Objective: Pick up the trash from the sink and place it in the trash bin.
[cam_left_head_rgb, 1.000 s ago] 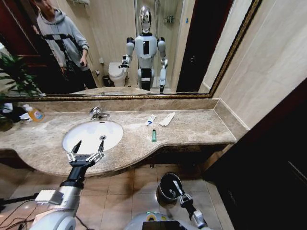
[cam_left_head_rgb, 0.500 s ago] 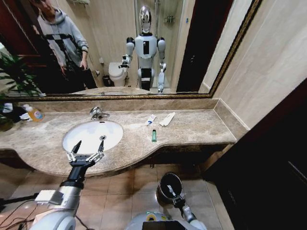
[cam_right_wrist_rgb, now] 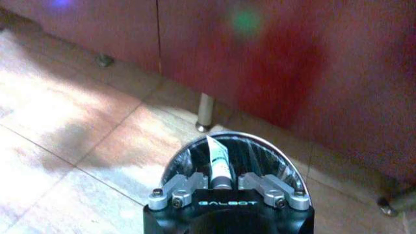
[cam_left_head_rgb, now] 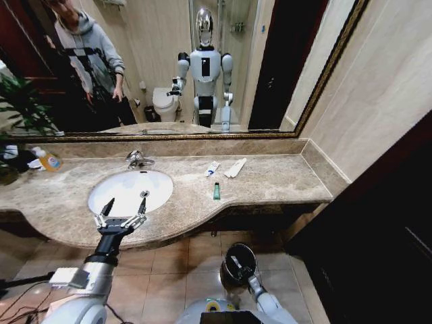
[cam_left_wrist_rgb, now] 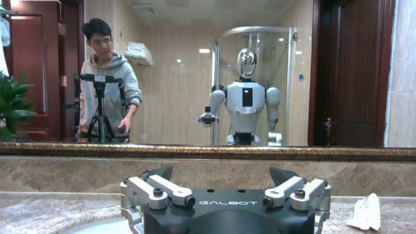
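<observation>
Right wrist view | my right claw [cam_right_wrist_rgb: 220, 184], lowered closer since a second ago, grips a white mini tube [cam_right_wrist_rgb: 217, 163] directly over the trash bin [cam_right_wrist_rgb: 286, 168] | drop looks imminent | left claw [cam_left_head_rgb: 121, 212] spread, idle above the sink [cam_left_head_rgb: 125, 187]

Down by the floor, a white mini tube with a dark cap [cam_right_wrist_rgb: 219, 166] is pinched between the right gripper's [cam_right_wrist_rgb: 223, 184] metal fingers [cam_right_wrist_rgb: 188, 185], its flat crimped end pointing out beyond their tips. Right under those fingers stands the small round black trash bin with a shiny metal rim [cam_right_wrist_rgb: 289, 167], on the tiled floor. On the beige marble counter a green tube [cam_left_head_rgb: 217, 191], a white tube [cam_left_head_rgb: 212, 169] and long flat white packets [cam_left_head_rgb: 235, 167] lie well away from the left gripper's [cam_left_head_rgb: 121, 206] spread black fingertips [cam_left_head_rgb: 108, 205], which hang over the near edge of the white oval sink [cam_left_head_rgb: 125, 188].
</observation>
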`<state>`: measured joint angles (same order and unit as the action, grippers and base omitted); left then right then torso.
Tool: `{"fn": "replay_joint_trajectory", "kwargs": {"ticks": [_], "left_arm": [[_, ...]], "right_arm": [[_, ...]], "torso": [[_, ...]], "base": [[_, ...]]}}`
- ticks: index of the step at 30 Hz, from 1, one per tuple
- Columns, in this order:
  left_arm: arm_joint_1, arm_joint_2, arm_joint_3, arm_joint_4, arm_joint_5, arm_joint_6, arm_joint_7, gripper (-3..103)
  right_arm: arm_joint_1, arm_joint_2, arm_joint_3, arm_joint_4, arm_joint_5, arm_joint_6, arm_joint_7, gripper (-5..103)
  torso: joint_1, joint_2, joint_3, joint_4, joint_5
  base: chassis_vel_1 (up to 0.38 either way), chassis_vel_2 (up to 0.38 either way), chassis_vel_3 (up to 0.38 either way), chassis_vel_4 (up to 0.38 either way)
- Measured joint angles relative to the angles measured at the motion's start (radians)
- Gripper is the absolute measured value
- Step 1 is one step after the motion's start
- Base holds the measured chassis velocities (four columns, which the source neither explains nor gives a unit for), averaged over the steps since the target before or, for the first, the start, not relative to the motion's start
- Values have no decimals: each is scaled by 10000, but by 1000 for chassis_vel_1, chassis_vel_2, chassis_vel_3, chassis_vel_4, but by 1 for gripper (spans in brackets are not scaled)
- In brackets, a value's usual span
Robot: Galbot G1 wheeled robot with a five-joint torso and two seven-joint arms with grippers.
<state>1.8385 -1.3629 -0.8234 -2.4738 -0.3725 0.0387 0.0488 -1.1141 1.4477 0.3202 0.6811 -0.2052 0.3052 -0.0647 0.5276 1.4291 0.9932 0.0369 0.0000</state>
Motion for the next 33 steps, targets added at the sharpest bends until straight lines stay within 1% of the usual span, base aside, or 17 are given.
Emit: {"fn": "replay_joint_trajectory", "kwargs": {"ticks": [4,9,10,11,12,16,17,19,21,22,23,24,25,27,28,32,33], "left_arm": [[0,0,0,0,0,0,0,100],[0,0,0,0,0,0,0,100],[0,0,0,0,0,0,0,100],[0,0,0,0,0,0,0,100],[0,0,0,0,0,0,0,100],[0,0,0,0,0,0,0,100],[0,0,0,0,0,0,0,100],[0,0,0,0,0,0,0,100],[0,0,1,0,0,0,0,100],[0,0,0,0,0,0,0,100],[0,0,0,0,0,0,1,100],[0,0,0,0,0,0,0,100],[0,0,0,0,0,0,0,100],[0,0,0,0,-1,0,0,100],[0,0,0,0,-1,0,0,100],[0,0,0,0,0,0,0,100],[0,0,0,0,0,0,0,100]], "right_arm": [[447,88,149,-845,-276,88,10,19],[681,184,199,-1290,-381,112,21,19],[757,229,215,-1413,-421,110,24,15],[823,272,237,-1517,-474,105,33,19],[823,272,237,-1517,-474,105,33,19],[951,356,333,-1715,-517,63,99,40],[951,356,333,-1715,-517,63,99,40],[961,353,338,-1751,-514,53,117,51],[962,348,343,-1748,-512,51,121,51],[958,339,357,-1724,-503,44,131,61],[934,331,377,-1660,-493,35,146,61],[883,318,391,-1574,-492,22,150,67],[883,318,391,-1574,-492,22,150,67],[762,296,430,-1396,-495,-3,151,78],[762,296,430,-1396,-495,-3,151,78],[520,303,496,-1266,-436,-11,177,97],[520,303,496,-1266,-436,-11,177,97]], "torso": [[0,0,0,0,-1],[0,0,0,0,-1],[0,0,0,0,0],[0,0,0,0,-1],[0,0,0,0,-1],[0,0,-1,0,-1],[0,0,-1,0,-1],[0,0,-1,-1,-1],[0,0,-1,-1,0],[0,0,-1,0,-1],[0,0,-1,0,-1],[0,0,-1,0,0],[0,0,-1,0,0],[0,0,-1,-1,-1],[0,0,-1,-1,-1],[0,1,-1,-1,-1],[0,1,-1,-1,-1]], "base": [[0,0,0,0],[0,0,0,0],[0,0,0,0],[0,0,0,0],[0,0,0,0],[0,0,0,0],[0,0,0,0],[0,0,0,0],[0,0,0,0],[0,0,0,0],[0,0,0,0],[0,0,0,0],[0,0,0,0],[0,0,0,0],[0,0,0,0],[0,0,0,0],[0,0,0,0]]}}
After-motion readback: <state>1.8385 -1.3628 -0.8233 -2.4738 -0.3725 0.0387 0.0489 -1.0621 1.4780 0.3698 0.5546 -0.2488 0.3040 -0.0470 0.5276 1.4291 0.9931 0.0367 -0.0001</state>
